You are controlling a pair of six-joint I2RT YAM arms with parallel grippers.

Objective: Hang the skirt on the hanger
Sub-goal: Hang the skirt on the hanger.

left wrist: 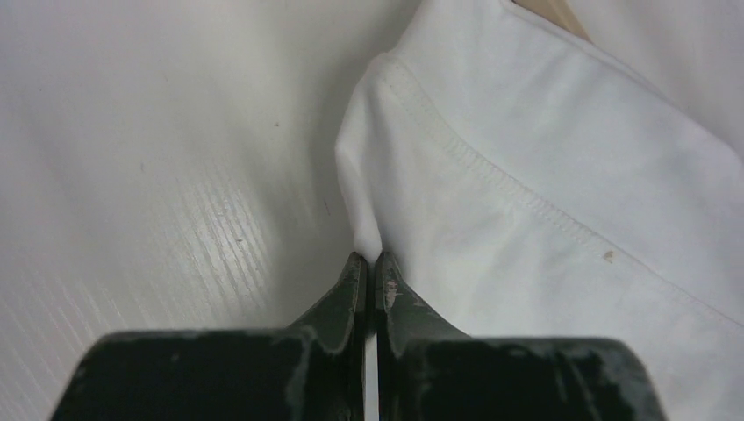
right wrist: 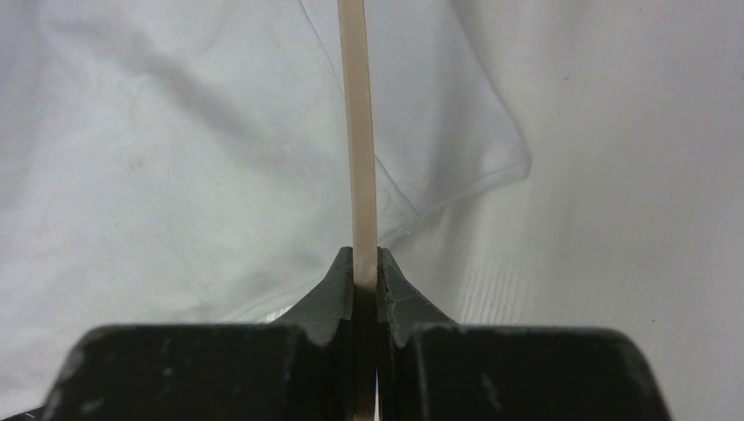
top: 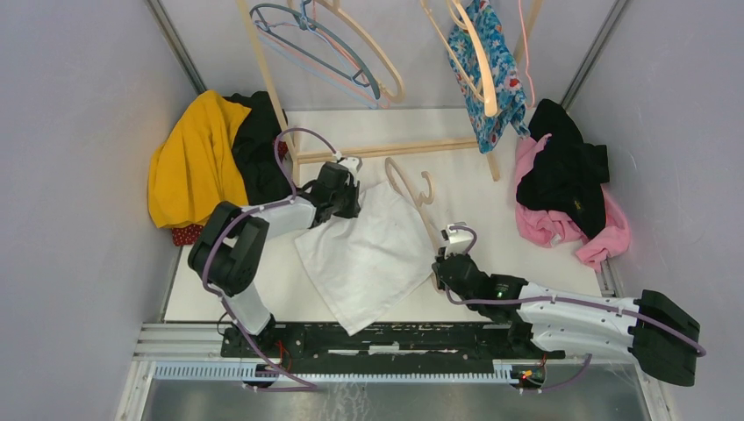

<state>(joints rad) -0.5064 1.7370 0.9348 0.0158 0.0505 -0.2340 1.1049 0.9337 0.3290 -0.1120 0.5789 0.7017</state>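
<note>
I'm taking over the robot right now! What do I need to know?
The left pincer is shut on an edge of the white skirt.
The right pincer is shut on the wooden hanger.
The skirt lies spread on the table, with the hanger along its right side.
Done: both things are gripped.
Left: the skirt is not on the hanger yet.

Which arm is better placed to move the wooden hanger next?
Right: the right gripper is shut on the wooden hanger, ready to move it; the left gripper only pinches a corner of the white skirt.
</note>
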